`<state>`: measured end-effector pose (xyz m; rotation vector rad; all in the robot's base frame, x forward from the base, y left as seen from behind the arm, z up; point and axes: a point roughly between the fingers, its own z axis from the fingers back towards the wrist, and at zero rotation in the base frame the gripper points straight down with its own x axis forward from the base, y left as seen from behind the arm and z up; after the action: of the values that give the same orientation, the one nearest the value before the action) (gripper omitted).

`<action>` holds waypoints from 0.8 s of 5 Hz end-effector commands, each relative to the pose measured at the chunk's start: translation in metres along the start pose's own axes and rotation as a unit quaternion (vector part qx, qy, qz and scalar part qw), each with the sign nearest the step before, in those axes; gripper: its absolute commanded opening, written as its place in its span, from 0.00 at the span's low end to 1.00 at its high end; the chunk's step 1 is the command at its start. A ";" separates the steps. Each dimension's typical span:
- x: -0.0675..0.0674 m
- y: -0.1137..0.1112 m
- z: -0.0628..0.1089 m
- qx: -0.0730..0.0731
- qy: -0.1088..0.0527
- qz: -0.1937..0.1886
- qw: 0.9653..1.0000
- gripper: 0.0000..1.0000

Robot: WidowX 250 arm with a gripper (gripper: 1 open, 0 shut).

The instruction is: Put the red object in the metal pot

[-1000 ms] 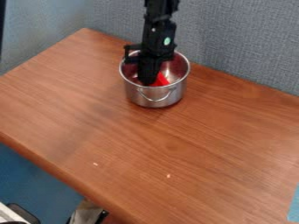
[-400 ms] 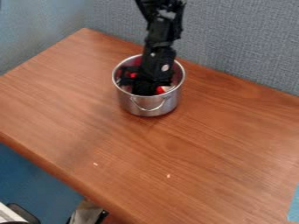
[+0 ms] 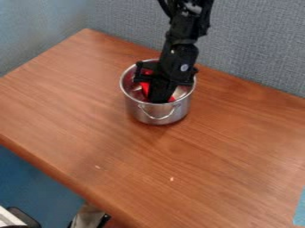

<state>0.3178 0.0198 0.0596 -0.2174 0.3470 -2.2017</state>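
Observation:
The metal pot (image 3: 156, 105) stands on the wooden table, toward the back middle. The red object (image 3: 145, 88) shows inside the pot, partly covered by the black gripper (image 3: 159, 89). That gripper reaches down into the pot from the upper right, its arm leaning toward the blue wall. Its fingertips are inside the pot, against the red object, and the jaws look shut. Whether they grip the red object is hidden by the gripper body and the pot's rim.
The brown wooden table (image 3: 107, 151) spreads in front and to the left of the pot; its front edge runs diagonally at lower left. A blue-grey wall (image 3: 251, 36) stands close behind the pot.
The arm has tilted from upright to leaning upper right. The pot shifted slightly on the table, toward the camera. The gripper stays inside the pot.

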 end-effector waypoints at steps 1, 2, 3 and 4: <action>0.007 -0.007 0.037 0.045 0.023 -0.019 0.999 0.00; 0.009 -0.013 0.036 0.036 0.028 -0.031 0.998 0.00; 0.012 -0.019 0.035 0.028 0.032 -0.047 0.998 0.00; 0.016 -0.023 0.033 0.019 0.036 -0.061 0.997 0.00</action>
<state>0.2959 0.0166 0.0724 -0.2524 0.3746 -2.3150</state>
